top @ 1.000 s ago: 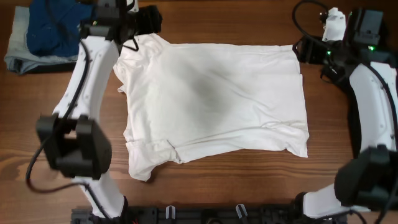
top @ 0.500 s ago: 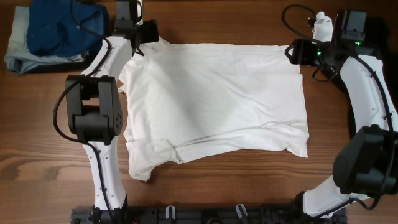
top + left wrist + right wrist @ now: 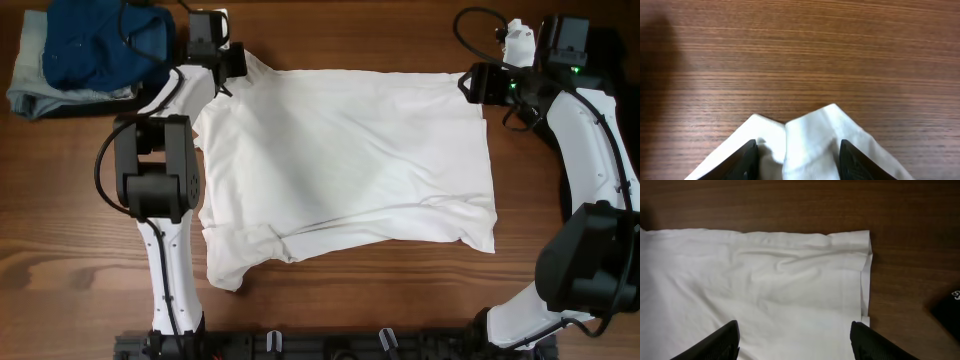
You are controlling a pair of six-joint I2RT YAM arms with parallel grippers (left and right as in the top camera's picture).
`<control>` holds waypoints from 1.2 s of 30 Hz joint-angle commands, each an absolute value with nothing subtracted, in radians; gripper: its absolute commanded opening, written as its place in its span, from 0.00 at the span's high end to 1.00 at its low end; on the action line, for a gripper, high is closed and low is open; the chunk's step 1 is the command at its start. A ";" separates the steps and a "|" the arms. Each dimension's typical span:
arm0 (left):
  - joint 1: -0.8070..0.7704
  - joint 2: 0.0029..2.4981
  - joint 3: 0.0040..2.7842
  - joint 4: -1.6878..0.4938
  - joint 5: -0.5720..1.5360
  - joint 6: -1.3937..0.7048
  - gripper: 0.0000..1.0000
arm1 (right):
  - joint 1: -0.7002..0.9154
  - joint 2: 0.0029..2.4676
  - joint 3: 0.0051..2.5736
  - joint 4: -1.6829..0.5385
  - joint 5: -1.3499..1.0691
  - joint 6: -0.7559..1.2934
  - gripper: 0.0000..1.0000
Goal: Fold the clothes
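A large white shirt lies spread flat on the wooden table, showing only plain white with a faint grey shade in the middle. My left gripper is at its far left corner. In the left wrist view a bunched fold of the shirt sits between the jaws of the left gripper, which stand apart around it. My right gripper hovers at the far right corner. There it is open wide over the flat shirt near its hem edge.
A pile of other clothes, dark blue on top of pale grey, lies at the table's far left corner. Bare wood surrounds the shirt. The arm bases stand along the near edge.
The left arm swung in so its gripper reached the shirt's far left corner, and its jaws narrowed around the cloth. The right gripper lowered slightly at the far right corner, then held still.
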State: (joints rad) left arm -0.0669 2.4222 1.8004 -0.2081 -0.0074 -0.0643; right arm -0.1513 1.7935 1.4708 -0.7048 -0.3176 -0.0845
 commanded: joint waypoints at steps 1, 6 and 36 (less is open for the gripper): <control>-0.067 2.428 1.815 -0.182 -0.021 -0.059 0.63 | -0.148 1.798 1.492 -0.699 -0.330 -0.102 0.29; -0.067 2.422 1.822 -0.157 -0.049 -0.059 0.88 | -0.148 1.798 1.492 -0.697 -0.308 -0.094 0.29; -0.266 2.109 1.812 -1.466 0.034 -0.299 0.96 | -0.148 1.798 1.492 -0.763 -0.308 -0.102 0.28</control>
State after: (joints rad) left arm -0.2680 2.1223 1.8294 -1.4090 0.0212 -0.2020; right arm -0.1513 1.7935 1.4708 -0.7628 -0.3134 -0.0845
